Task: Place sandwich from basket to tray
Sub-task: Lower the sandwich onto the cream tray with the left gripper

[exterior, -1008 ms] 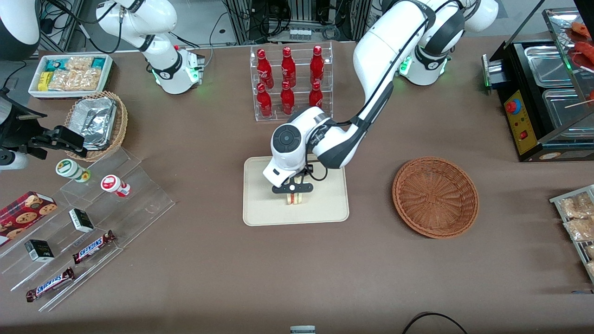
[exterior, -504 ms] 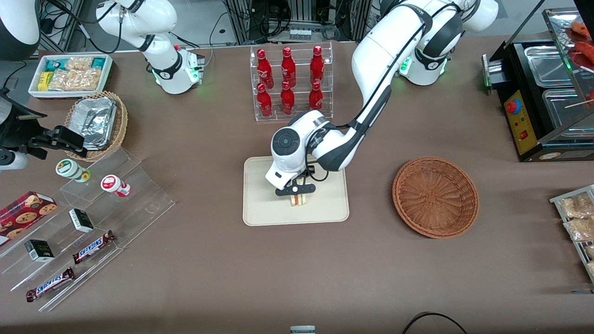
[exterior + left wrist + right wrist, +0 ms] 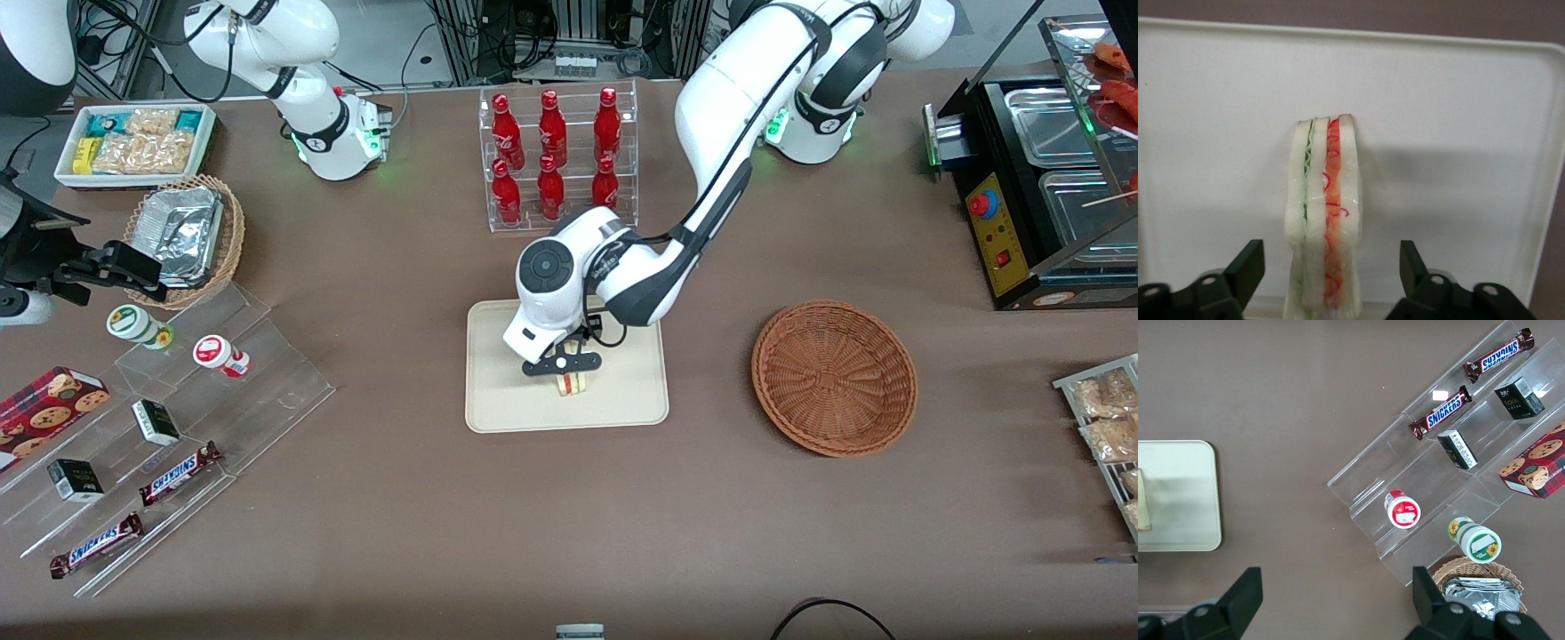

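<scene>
The sandwich stands on edge on the cream tray, white bread with red and green layers in clear wrap; it also shows in the left wrist view. My left gripper hovers just above it, open, with the two black fingers well apart on either side of the sandwich and not touching it. The reddish-brown wicker basket lies toward the working arm's end of the table, with nothing in it.
A clear rack of red bottles stands farther from the front camera than the tray. Clear stepped shelves with snacks, a tan basket of foil trays and a white snack bin lie toward the parked arm's end. A black warmer stands at the working arm's end.
The gripper has let go of the sandwich and risen slightly; its wrist shifted a little away from the front camera. The sandwich stays standing on the tray.
</scene>
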You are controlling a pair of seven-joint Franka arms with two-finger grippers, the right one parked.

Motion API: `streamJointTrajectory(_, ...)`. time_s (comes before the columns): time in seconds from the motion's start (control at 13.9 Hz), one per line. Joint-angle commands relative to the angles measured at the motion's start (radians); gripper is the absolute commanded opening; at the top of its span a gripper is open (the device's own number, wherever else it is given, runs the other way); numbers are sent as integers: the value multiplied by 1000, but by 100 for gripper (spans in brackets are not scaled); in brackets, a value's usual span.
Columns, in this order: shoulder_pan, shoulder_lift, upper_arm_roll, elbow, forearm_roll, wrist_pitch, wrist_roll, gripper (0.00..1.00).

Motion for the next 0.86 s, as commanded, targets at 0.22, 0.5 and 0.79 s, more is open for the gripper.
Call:
streamJointTrajectory(0.22, 18, -133, 9, -4, 12, -100, 69, 100)
streamJointTrajectory(0.5, 87, -197, 7, -11, 6, -148, 221, 100)
streamJointTrajectory(0.79, 235, -289, 6, -37, 5, -299, 394, 100)
